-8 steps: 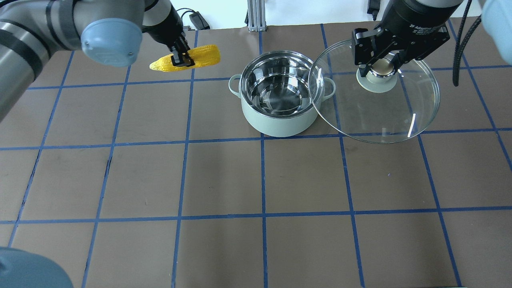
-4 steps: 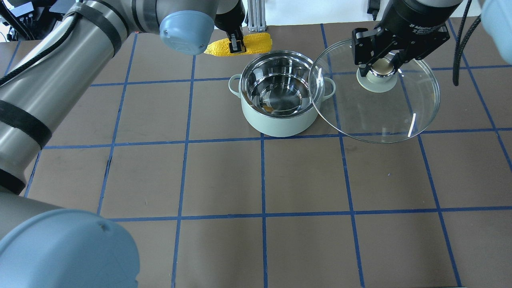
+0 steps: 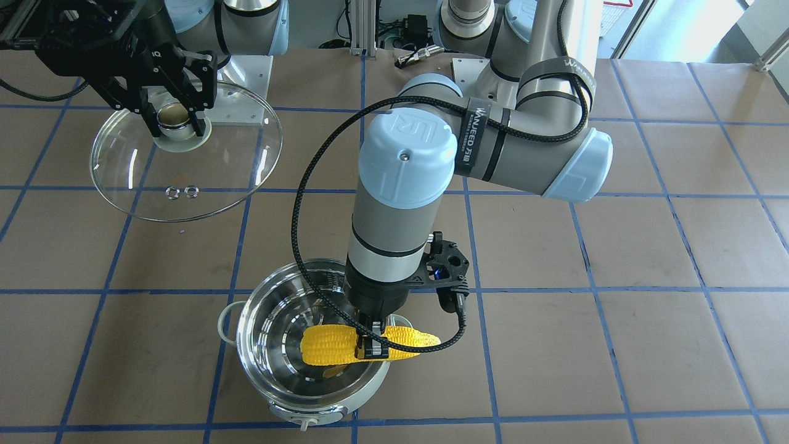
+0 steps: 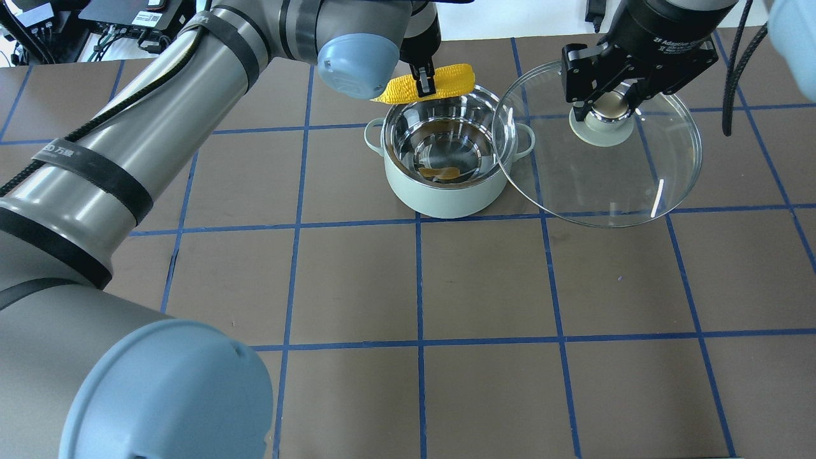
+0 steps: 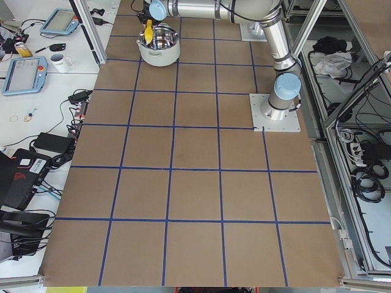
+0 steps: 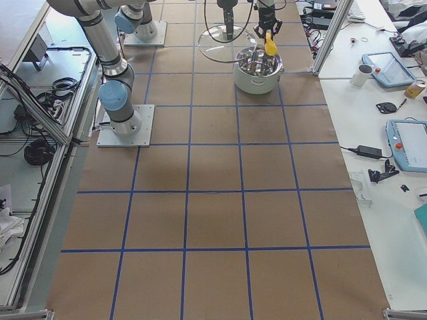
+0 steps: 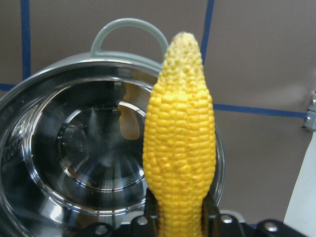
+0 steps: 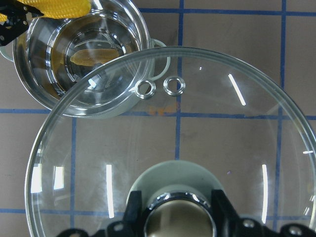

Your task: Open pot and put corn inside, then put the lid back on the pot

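Observation:
The pale mint pot (image 4: 446,191) stands open at the table's far middle, its steel inside empty; it also shows in the front view (image 3: 320,404). My left gripper (image 4: 424,83) is shut on the yellow corn (image 4: 440,83) and holds it level above the pot's far rim; the front view shows the corn (image 3: 333,345) over the pot's mouth, its pointed tip past the rim. The left wrist view shows the corn (image 7: 180,148) between the fingers. My right gripper (image 4: 609,108) is shut on the knob of the glass lid (image 4: 612,185), held in the air right of the pot.
Brown table with a blue tape grid (image 4: 417,287). The lid's edge overlaps the pot's right handle (image 4: 526,140) in the overhead view. Desks with tablets and a mug lie beyond the table's far edge in the side views.
My left arm has carried the corn rightward, from left of the pot to above its far rim. The right gripper and the lid have stayed still.

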### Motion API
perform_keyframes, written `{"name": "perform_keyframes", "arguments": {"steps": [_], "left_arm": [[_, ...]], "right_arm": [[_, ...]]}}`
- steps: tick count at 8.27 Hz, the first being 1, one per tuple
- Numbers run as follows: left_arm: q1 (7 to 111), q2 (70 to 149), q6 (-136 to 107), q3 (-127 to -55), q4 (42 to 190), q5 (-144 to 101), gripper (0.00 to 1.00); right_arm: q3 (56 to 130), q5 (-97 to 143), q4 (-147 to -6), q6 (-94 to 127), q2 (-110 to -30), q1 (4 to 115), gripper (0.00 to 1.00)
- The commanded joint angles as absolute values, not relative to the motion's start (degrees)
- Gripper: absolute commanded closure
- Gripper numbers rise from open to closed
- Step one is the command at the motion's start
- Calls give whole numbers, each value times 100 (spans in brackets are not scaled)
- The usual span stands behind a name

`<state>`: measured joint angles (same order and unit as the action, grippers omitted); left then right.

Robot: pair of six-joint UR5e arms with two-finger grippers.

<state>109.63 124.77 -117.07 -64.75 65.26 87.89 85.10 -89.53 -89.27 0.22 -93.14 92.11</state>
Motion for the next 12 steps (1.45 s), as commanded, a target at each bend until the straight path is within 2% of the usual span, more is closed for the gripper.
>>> {"name": "perform_keyframes", "arguments": {"steps": [1, 12], "left_arm": [[11162, 12507, -12094, -6469, 6565, 8772, 100], [11250, 12682, -12472, -6873, 6487, 8587, 100]], "right_arm": [[8508, -8956, -8921, 35, -9316, 9211, 77], [8517, -8965, -8912, 88, -9316, 9211, 78]]}}
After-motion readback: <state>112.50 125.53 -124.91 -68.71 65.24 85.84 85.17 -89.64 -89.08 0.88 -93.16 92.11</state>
